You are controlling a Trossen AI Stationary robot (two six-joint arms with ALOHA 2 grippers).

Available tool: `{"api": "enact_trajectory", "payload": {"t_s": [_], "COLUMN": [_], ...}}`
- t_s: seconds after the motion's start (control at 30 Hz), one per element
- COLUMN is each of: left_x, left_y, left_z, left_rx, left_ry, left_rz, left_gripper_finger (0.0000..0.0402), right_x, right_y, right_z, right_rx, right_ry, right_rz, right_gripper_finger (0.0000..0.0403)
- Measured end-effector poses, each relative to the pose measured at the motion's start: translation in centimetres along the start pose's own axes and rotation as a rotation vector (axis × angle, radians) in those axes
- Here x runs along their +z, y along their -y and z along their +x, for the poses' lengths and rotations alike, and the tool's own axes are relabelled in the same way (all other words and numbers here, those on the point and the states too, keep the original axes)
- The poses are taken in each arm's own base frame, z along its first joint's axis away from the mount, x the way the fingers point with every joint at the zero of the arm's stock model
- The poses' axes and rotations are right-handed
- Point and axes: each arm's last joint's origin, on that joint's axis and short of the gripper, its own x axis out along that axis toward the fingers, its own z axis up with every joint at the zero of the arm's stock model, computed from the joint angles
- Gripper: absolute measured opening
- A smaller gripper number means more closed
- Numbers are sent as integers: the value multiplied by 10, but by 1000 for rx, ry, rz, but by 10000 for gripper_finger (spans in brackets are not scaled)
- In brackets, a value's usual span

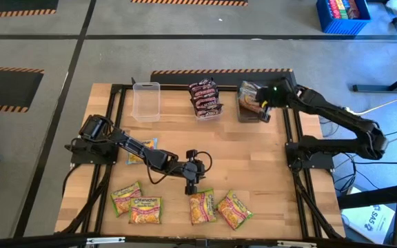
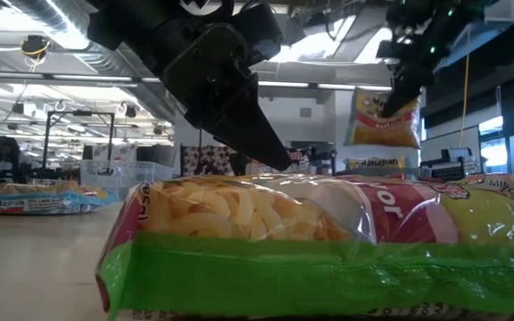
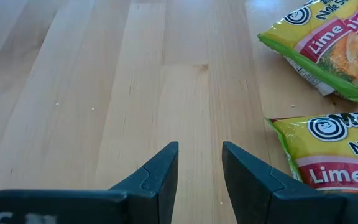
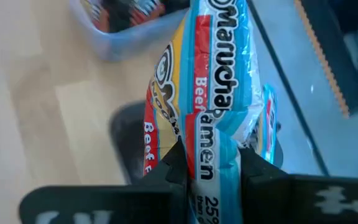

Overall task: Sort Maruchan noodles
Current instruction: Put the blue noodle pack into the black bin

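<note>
The high view looks straight down on the whole wooden table (image 1: 253, 172) and both arms; the low view sits at tabletop height, facing level into the room, pressed close against a yellow-green packet (image 2: 328, 241). The left wrist view looks closely down on bare tabletop beside two such packets; the right wrist view looks past a clamped yellow-orange packet (image 4: 213, 93), also visible in the low view.

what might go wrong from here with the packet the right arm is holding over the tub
The right gripper pinches the beef packet only by one end, so it hangs over the dark tub and could slip out or swing wide of the tub when released. The clear tub of maroon packets stands close beside, so a skewed drop could land there. The left gripper hangs empty, close to the lime packets, and could nudge them.
</note>
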Motion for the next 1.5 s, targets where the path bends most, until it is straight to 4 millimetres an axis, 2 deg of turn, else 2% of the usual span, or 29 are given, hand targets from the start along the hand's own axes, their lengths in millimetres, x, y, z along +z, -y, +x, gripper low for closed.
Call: {"api": "enact_trajectory", "payload": {"t_s": [0.2,0.4,0.87,1.07,1.17,1.37,1.5], "left_x": [0,0,0,0,0,0,0], "left_y": [0,0,0,0,0,0,0], "left_z": [0,0,0,0,0,0,0], "left_rx": [0,0,6,6,6,5,5], "left_ry": [0,0,2,2,2,1,1], "left_rz": [-1,-3,-2,-2,-2,-2,-1], "left_gripper_finger": [119,119,119,119,119,119,119], "right_x": [-12,-22,-32,-33,-33,-34,-31], "right_y": [22,33,32,33,33,33,35], "right_z": [26,52,97,111,112,112,106], "right_rx": [89,132,217,205,200,185,178], "right_ry": [-6,-92,-209,-222,-228,-240,-299], "right_rz": [63,119,142,150,150,146,170], "right_gripper_finger": [44,44,44,49,73,153,190]}}
